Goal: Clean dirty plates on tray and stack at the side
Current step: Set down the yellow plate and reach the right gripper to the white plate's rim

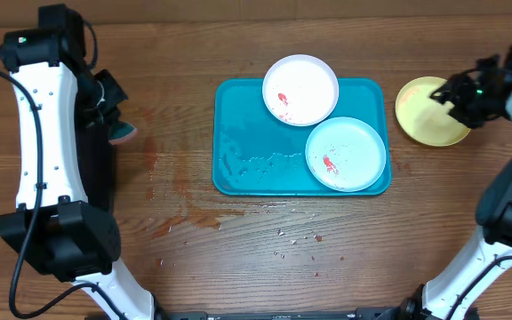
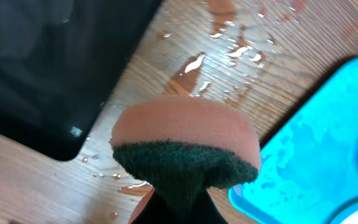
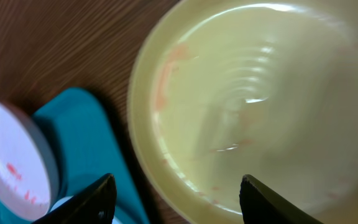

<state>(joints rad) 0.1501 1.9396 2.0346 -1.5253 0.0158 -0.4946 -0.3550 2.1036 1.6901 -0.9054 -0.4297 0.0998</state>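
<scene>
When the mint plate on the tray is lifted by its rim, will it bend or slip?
The mint plate probably stays stiff: it looks like rigid plastic. It may be slippery, since the tray under it glistens with water. Shallow and flat, it likely slides rather than tips.

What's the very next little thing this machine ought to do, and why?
Probably lift the right end effector straight up, clear of the yellow plate. It stands open over that plate, which lies on the table beside the tray, so nothing is left to hold there. The white plate and the mint plate on the tray both show red smears.
</scene>
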